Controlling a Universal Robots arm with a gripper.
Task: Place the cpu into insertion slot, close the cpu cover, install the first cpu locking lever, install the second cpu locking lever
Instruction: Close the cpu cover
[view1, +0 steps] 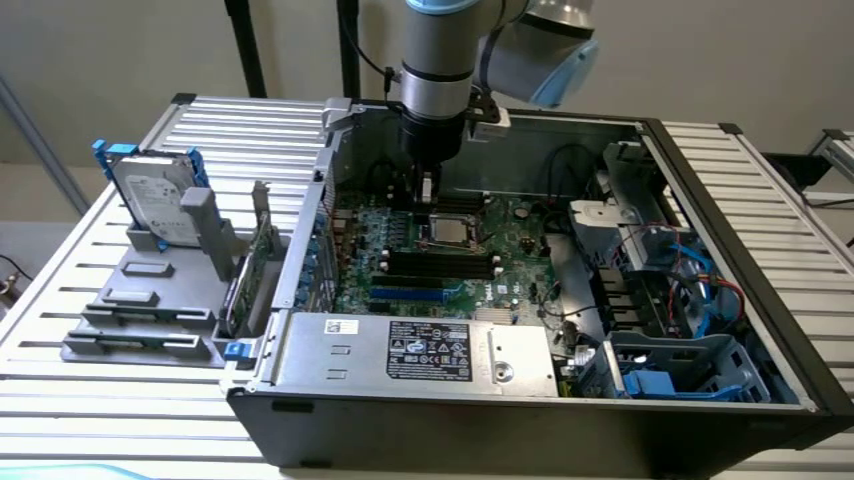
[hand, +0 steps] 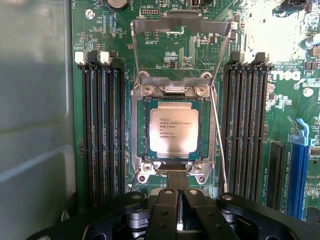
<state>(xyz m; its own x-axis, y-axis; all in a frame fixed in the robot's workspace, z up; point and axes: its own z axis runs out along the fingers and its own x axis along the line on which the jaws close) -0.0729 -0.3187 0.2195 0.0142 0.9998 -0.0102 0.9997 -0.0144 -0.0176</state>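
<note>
The cpu (hand: 174, 131) is sitting flat in the insertion slot (hand: 136, 125) on the green motherboard (hand: 95, 35), with the cpu cover (hand: 182, 22) flipped up open on its hinge side and the gripper (hand: 177, 176) hanging over the opposite edge, fingers pinched together on nothing.

A pale, slatted metal surface (view1: 80, 400) carries everything. An open black computer case (view1: 534, 430) lies on its side across the middle and the exterior view's right. Just beside it, on the left, a grey rack (view1: 140, 310) holds a hard drive (view1: 150, 200) upright.
</note>
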